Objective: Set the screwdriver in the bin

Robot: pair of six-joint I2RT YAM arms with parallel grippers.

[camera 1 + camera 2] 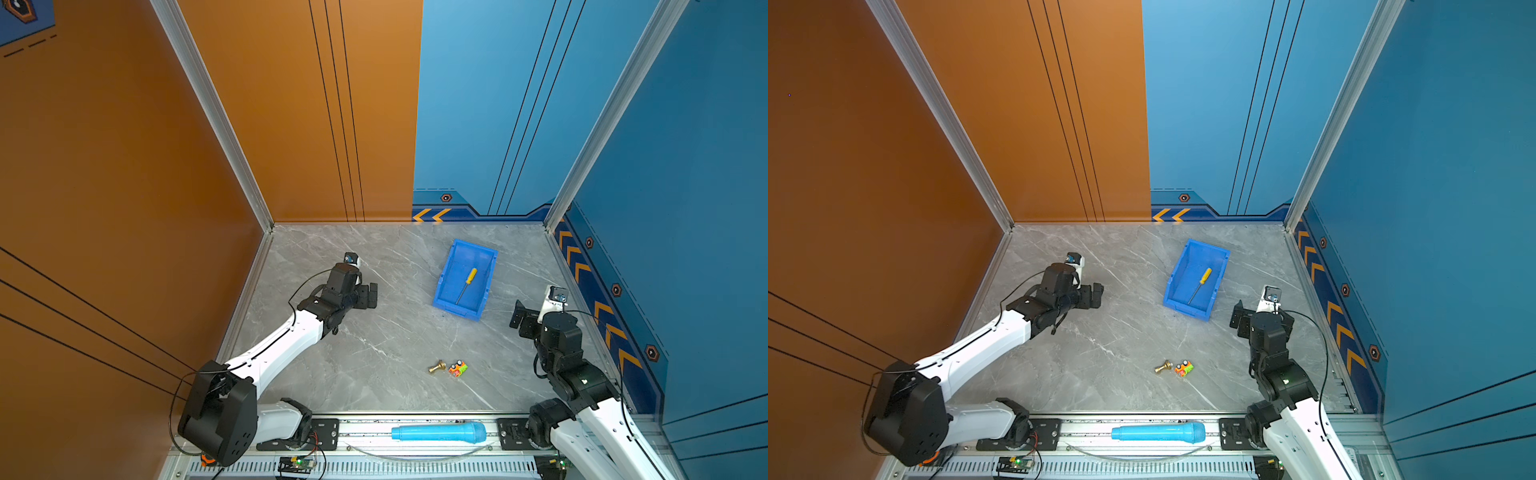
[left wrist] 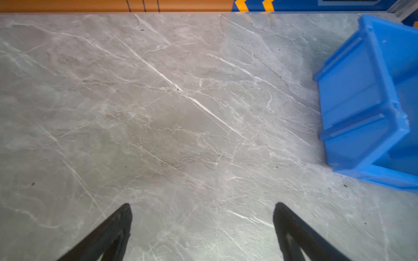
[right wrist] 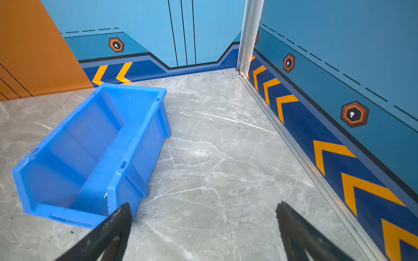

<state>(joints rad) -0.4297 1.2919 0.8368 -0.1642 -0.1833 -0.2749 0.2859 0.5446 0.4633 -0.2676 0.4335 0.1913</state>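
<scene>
The screwdriver (image 1: 467,284) (image 1: 1200,284), with a yellow handle and thin silver shaft, lies inside the blue bin (image 1: 441,277) (image 1: 1174,277) at the back right of the table in both top views. My left gripper (image 1: 376,296) (image 1: 1100,296) (image 2: 202,208) is open and empty, hovering over bare table left of the bin (image 2: 362,101). My right gripper (image 1: 515,316) (image 1: 1235,318) (image 3: 203,208) is open and empty too, just right of the bin's near corner (image 3: 90,146). In both wrist views the bin's walls hide the screwdriver.
A small brass fitting (image 1: 436,368) and an orange-green block (image 1: 457,368) lie together near the table's front. A light-blue cylinder (image 1: 438,432) rests on the front rail. Walls enclose the table at the back and on both sides.
</scene>
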